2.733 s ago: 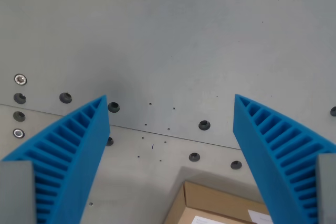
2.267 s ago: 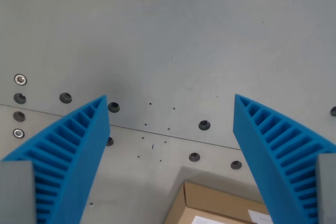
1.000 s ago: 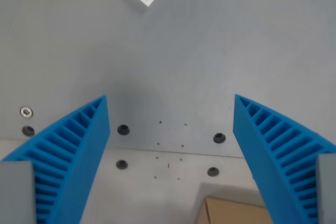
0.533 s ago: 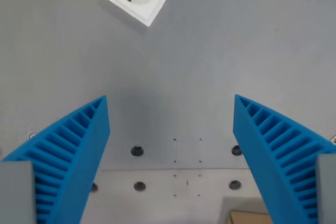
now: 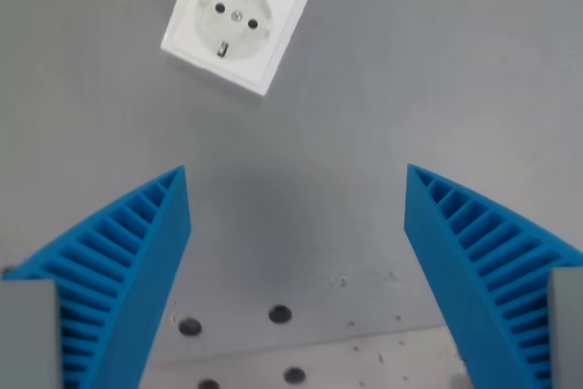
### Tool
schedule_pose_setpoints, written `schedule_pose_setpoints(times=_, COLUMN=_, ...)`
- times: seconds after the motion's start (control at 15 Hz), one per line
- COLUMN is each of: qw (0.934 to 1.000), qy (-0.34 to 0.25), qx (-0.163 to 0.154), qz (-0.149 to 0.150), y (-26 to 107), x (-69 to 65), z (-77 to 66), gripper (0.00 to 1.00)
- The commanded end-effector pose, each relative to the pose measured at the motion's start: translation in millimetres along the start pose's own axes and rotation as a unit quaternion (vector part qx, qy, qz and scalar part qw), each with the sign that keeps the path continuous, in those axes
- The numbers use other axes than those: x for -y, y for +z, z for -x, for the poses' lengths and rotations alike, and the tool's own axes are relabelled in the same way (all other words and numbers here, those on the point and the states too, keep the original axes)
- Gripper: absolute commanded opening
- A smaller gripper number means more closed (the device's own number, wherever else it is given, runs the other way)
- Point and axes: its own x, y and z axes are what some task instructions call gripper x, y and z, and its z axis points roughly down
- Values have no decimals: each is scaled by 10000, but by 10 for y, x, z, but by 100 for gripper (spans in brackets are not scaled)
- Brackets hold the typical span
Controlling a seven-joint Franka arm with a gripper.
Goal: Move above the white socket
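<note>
**Socket in sight, not yet beneath the fingers**

The blue ribbed gripper (image 5: 296, 225) frames the near view, fingers spread wide and holding nothing. Beneath lies a grey metal plate (image 5: 428, 70) with small dark bolt holes (image 5: 280, 314). Farther off, toward the wrist view's upper left, sits the square white plastic socket (image 5: 235, 23), tilted. Centring over it remains.

The work surface is a flat grey metal table (image 5: 410, 88), matte and lightly scuffed. A white socket (image 5: 236, 23) lies directly on it toward the upper left of the wrist view, turned at an angle to the frame. Several dark round holes (image 5: 280, 314) sit in the table near the bottom edge.
</note>
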Motion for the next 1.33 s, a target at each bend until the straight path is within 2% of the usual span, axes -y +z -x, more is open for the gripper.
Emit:
schedule_pose_setpoints(times=0.07, qw=9908, qy=1351, qx=-77, qz=42, y=132, x=84, z=-111, gripper=100)
schedule_pose_setpoints(times=0.87, qw=9774, qy=2110, qx=-41, qz=136, y=570, x=219, z=-341, gripper=100)
schedule_pose_setpoints(times=1.33, qw=9746, qy=2231, qx=-106, qz=181, y=755, x=276, z=-404, gripper=100)
